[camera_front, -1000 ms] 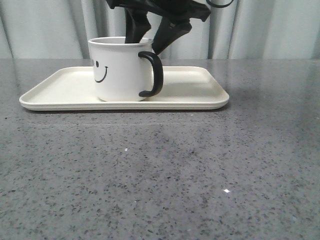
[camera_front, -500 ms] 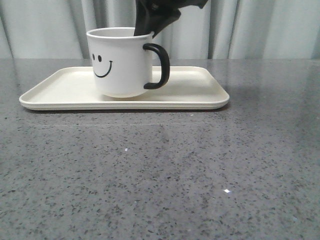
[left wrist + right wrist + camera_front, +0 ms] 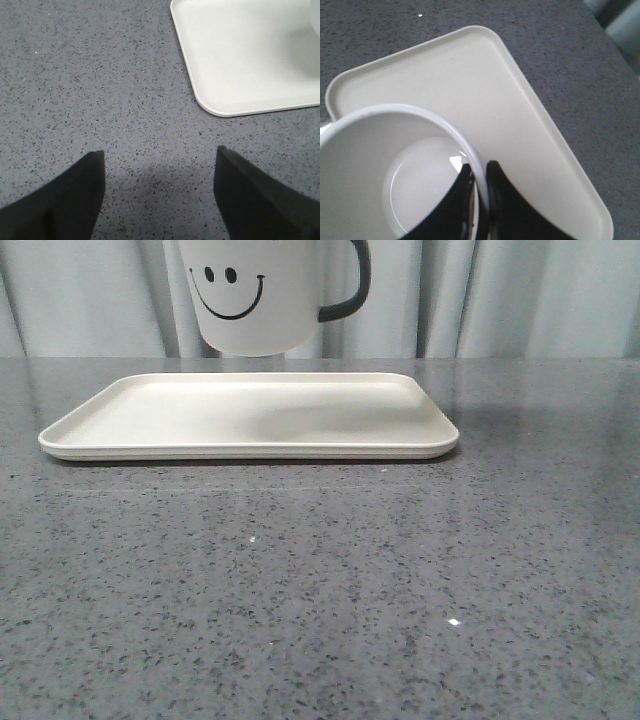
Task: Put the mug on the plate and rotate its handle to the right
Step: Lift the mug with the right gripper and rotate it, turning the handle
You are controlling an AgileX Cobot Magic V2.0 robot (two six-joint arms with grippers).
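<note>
The left gripper [image 3: 159,172] hangs over bare grey speckled tabletop [image 3: 100,90], its two black fingers [image 3: 65,200] spread wide with nothing between them. Just beyond it lies one rounded corner of the plate [image 3: 215,100].

In the front view the plate [image 3: 150,435] lies flat on the tabletop [image 3: 320,580], toward the far side and a little left of centre, its long side running left to right. A soft shadow falls on its middle.

Above the plate, clear of its surface, hangs the mug [image 3: 255,300]. Its base shows in full, with open space beneath it, and its upper part is cut off by the frame edge. The black smiley face points toward the near side (a touch left of the mug's middle), and the handle [image 3: 350,295] sticks out to the right.

The right wrist view looks down into the mug [image 3: 380,165], which is empty, with the plate [image 3: 485,90] below it. The right gripper [image 3: 479,187] is pinched narrow on the mug's rim: one black finger [image 3: 457,200] inside the wall, the other outside it, with the thin white wall clamped between them.

Pale curtains [image 3: 520,300] hang behind the tabletop's far edge.
</note>
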